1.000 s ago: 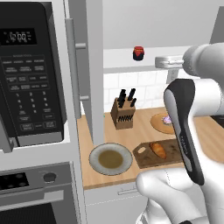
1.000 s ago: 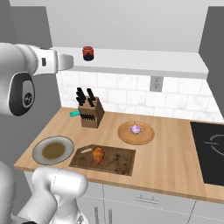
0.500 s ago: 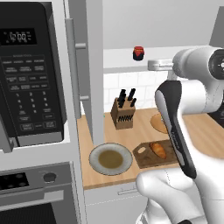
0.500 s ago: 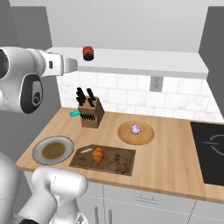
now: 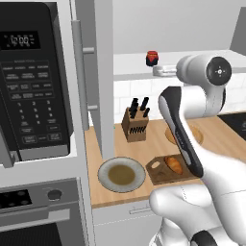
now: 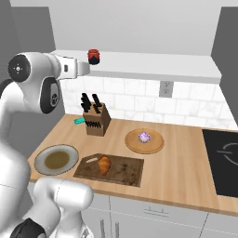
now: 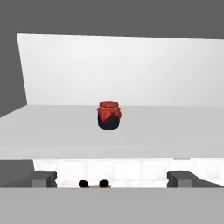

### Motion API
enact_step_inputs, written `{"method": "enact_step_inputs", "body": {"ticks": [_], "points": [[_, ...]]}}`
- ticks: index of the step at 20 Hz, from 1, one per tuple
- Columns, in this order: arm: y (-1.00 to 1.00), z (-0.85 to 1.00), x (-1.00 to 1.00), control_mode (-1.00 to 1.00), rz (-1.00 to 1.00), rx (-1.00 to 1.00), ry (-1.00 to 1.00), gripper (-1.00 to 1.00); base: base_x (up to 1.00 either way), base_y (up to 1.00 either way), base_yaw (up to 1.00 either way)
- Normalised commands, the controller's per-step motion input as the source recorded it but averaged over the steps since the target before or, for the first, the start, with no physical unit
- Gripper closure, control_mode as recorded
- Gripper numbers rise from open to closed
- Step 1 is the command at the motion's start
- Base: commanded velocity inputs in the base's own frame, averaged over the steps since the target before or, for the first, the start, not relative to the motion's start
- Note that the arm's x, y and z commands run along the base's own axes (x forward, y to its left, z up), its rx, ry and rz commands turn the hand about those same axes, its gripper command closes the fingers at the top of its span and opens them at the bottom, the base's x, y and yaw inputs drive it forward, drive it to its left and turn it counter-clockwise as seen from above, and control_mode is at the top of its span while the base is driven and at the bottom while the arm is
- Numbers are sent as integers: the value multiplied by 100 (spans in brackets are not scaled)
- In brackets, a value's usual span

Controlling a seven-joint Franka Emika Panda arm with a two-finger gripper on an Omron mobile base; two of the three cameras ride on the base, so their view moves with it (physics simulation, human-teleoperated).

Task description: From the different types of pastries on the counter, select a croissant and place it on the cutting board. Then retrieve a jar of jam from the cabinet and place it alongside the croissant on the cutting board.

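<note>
Red-capped squat jar of jam (image 7: 109,115) on the cabinet's (image 6: 153,70) smooth pale shelf.
Gripper (image 7: 112,178) spread wide, empty; ridged golden croissant (image 6: 105,164) rests on mottled dark cutting board (image 6: 125,171).

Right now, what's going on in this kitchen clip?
The croissant already lies on the cutting board. The arm is raised toward the open cabinet, its open end effector level with the shelf and pointed at the jar of jam, which stands upright on the shelf, not yet gripped. The pink frosted pastry sits on the round wooden plate, untouched.
</note>
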Motion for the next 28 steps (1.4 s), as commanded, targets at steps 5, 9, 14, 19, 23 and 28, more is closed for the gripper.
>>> {"method": "enact_step_inputs", "body": {"ticks": [5,9,14,19,23,28], "points": [[0,0,36,-100,1,1,1,-100,0,0,0],[1,13,28,-100,0,1,13,-100,0,0,0],[0,24,7,-100,0,0,30,-100,0,0,0],[3,34,0,-100,0,0,9,-100,0,0,0],[0,32,0,-100,-1,0,0,-100,0,0,0],[0,1,10,-100,0,0,-2,-100,0,0,0]]}}
